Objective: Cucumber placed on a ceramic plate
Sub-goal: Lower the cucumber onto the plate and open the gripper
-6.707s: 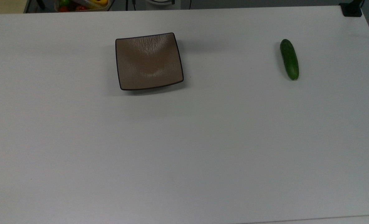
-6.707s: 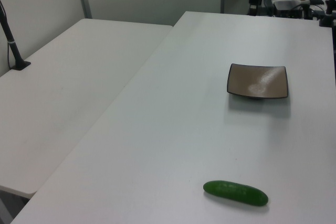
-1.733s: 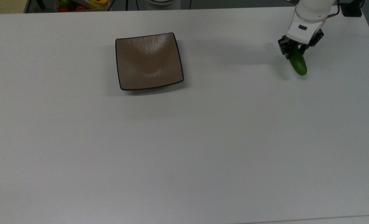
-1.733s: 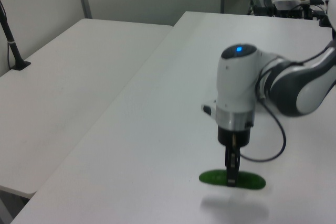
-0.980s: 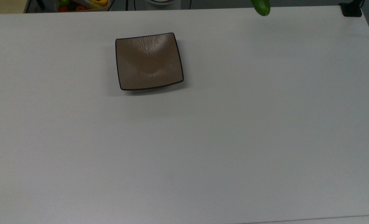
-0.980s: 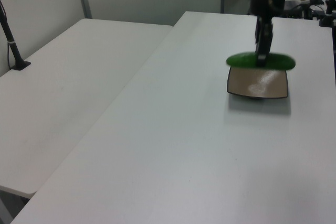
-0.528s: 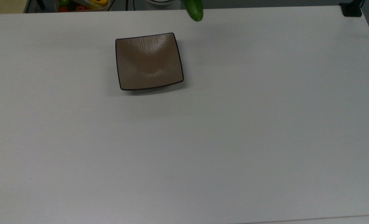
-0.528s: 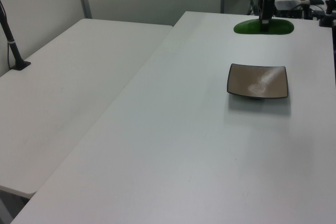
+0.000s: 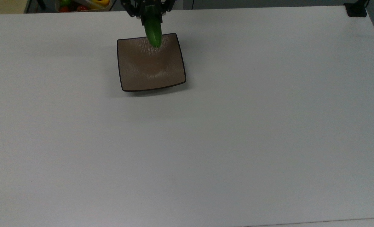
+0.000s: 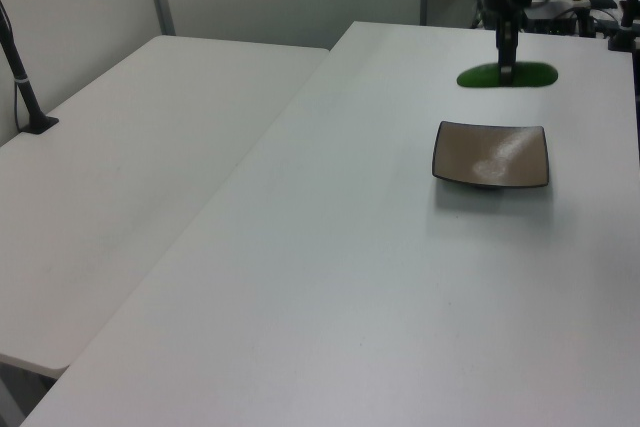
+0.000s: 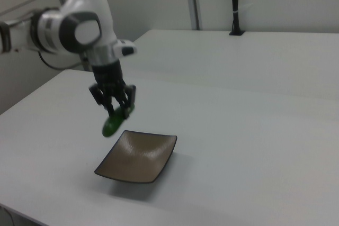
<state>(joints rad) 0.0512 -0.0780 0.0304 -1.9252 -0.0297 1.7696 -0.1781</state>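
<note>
Now the gripper (image 11: 117,110), pinching the cucumber (image 9: 152,29), had carried it from the top view's right across the worktop (image 9: 237,126) to hover at the ceramic plate's (image 9: 149,71) upper edge; only lowering and release remained.

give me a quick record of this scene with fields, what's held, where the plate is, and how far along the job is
held item: cucumber, gripped near its middle, in the air
tool: shut on the cucumber
cucumber position: above the plate's edge on the right view's left, not touching it
ceramic plate: flat on the white table, nothing on it
background: bin of colourful produce beyond the table's far edge in the top view
progress: cucumber lifted and carried near the plate, not yet set down
</note>
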